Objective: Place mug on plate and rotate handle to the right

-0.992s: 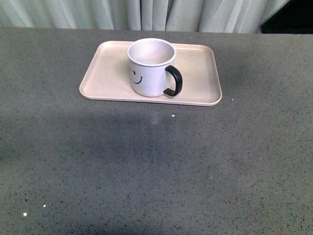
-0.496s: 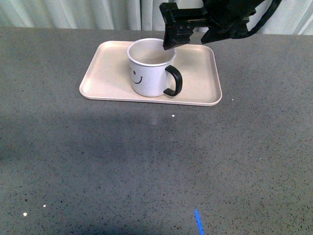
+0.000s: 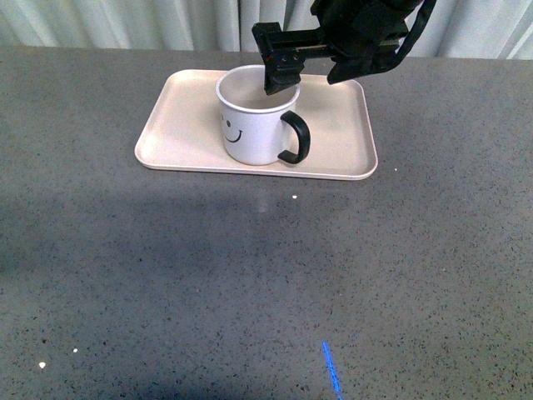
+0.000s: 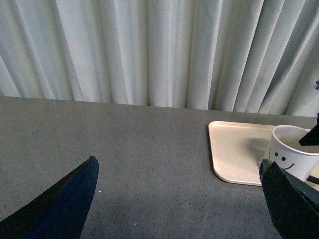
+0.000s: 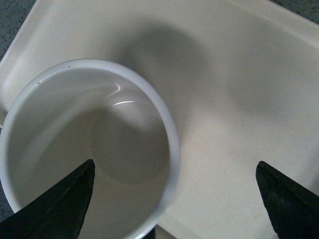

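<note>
**Front view: the mug sits on the plate, with the right gripper just above it**

The white mug [image 3: 256, 117] stands upright on the pink plate [image 3: 179, 125], near the middle and close to the front rim. Its smiley face looks to the front left. The black handle [image 3: 297, 137] sticks out to the right and a bit to the front.

The right gripper [image 3: 305, 77] hangs over the far side of the mug. It is spread wide and holds nothing. In the right wrist view, one finger is over the inside of the mug and the other is over the bare plate, with the mug's rim between them. I cannot tell if a finger touches the rim.

Inside the mug you see only its white walls and bottom. The plate holds just the mug.

The left gripper [image 4: 178, 163] is spread wide too, above the grey bench [image 3: 250, 283], well away from the plate.
</note>
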### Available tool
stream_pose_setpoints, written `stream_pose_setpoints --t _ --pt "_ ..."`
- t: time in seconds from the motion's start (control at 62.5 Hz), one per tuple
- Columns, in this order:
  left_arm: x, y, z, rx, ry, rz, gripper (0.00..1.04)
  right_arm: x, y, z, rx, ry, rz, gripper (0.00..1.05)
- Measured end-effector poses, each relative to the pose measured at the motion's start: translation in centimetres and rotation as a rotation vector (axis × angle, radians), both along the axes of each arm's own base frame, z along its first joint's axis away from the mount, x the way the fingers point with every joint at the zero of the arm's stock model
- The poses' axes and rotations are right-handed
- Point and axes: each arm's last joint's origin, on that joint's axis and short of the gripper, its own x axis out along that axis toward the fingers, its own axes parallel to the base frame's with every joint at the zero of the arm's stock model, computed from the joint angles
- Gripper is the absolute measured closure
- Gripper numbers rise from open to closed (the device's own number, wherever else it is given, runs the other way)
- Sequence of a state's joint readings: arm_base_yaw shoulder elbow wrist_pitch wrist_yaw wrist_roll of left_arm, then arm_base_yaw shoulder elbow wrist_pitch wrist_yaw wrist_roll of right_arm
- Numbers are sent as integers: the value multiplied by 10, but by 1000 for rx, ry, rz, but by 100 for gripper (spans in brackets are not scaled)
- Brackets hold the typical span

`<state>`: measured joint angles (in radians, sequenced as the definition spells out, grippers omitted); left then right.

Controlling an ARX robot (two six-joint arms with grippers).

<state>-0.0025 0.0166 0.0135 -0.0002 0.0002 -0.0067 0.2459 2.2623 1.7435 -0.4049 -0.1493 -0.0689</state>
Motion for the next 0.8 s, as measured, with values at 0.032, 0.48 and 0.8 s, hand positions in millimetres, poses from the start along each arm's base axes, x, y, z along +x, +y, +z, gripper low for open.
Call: stream_pose_setpoints --t 0.032,0.48,0.8 --pt "0 0 0 0 0 0 9 2 3 -1 1 3 2 21" --pt "0 0 0 0 0 0 9 13 19 -5 -18 37 -13 91" --pt "0 0 0 0 0 0 9 23 9 16 -63 -6 72 103"
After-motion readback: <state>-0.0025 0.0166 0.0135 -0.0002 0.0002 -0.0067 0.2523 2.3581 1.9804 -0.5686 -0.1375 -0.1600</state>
